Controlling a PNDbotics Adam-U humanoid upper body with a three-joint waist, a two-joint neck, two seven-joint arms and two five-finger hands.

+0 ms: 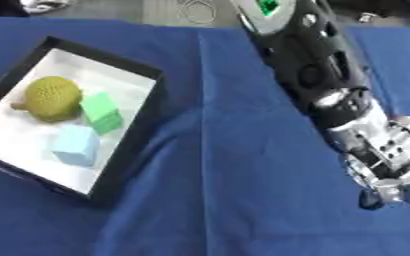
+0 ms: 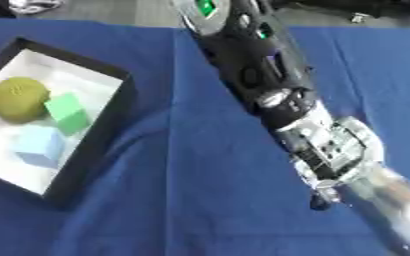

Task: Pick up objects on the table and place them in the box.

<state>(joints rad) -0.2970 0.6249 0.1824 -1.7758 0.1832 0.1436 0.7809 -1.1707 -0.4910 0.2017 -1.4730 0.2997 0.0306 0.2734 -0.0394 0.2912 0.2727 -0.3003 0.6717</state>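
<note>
Blue cloth (image 1: 243, 200) covers the table in the left eye view, creased in a long fold down its middle. At the left lies the box (image 1: 143, 125), black-walled with a white floor, set askew on the cloth. Inside it are three things close together: a round olive-yellow ball (image 1: 53, 98) with a dimpled skin toward the far left, a green block (image 1: 101, 112) just beside it on the right, and a pale blue cube (image 1: 75, 144) nearer the front, touching or nearly touching the green block. From the upper middle the robot's right arm (image 1: 318, 65) runs down to the lower right, black above and silver at the wrist, and its right hand (image 1: 392, 182) sits at the picture's right edge, high over the cloth and well apart from the box; a small dark tip shows below it, and whether the fingers are curled or straight cannot be told. In the right eye view the same arm crosses the middle of the picture, and the hand (image 2: 375, 200) is smeared into a pale streak toward the lower right corner, so its fingers are again unreadable. The box (image 2: 99, 135) lies at the left edge with the same three things in it.
</note>
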